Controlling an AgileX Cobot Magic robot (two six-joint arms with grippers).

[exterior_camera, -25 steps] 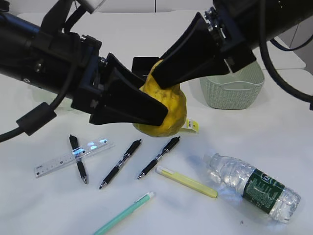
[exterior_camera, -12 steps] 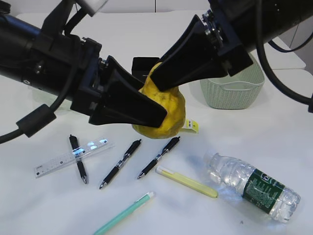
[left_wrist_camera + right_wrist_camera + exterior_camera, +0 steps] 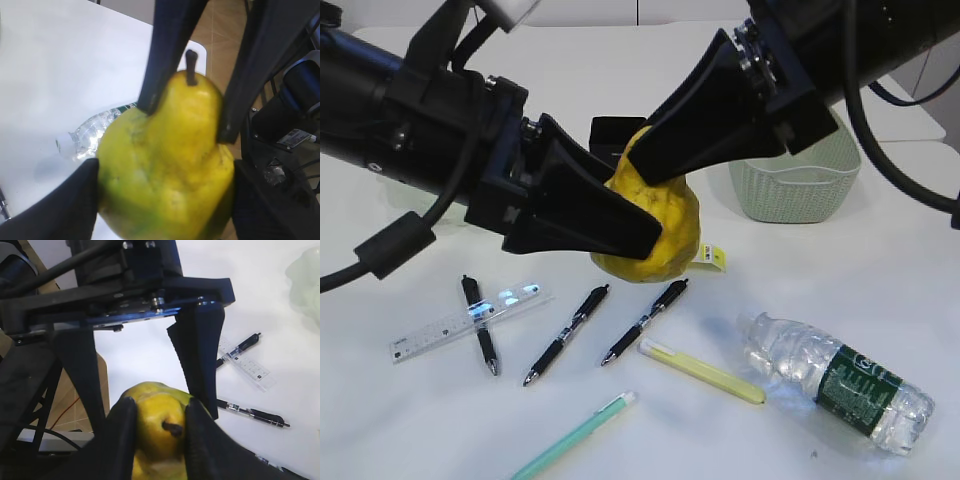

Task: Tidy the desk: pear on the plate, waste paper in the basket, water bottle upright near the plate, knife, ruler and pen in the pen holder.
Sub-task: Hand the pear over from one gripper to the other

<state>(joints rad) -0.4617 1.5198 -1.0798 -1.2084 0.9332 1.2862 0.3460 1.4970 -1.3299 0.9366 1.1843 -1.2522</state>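
Observation:
The yellow pear hangs above the desk, held by both grippers. My left gripper is shut on its wide body, a finger pressed on each side. From above, my right gripper is shut on its neck beside the stem. The water bottle lies on its side at the front right. The pale yellow knife, the clear ruler and three black pens lie on the desk. The black pen holder stands behind the pear. The waste paper is out of view.
The sage-green basket stands at the back right. A mint-green pen lies at the front edge. A small yellow tag lies under the pear. A blurred pale green shape, perhaps the plate, shows in the right wrist view.
My left gripper's fingers have closed in onto the pear's body. The right gripper has kept its hold on the neck, and the pear has hardly moved.

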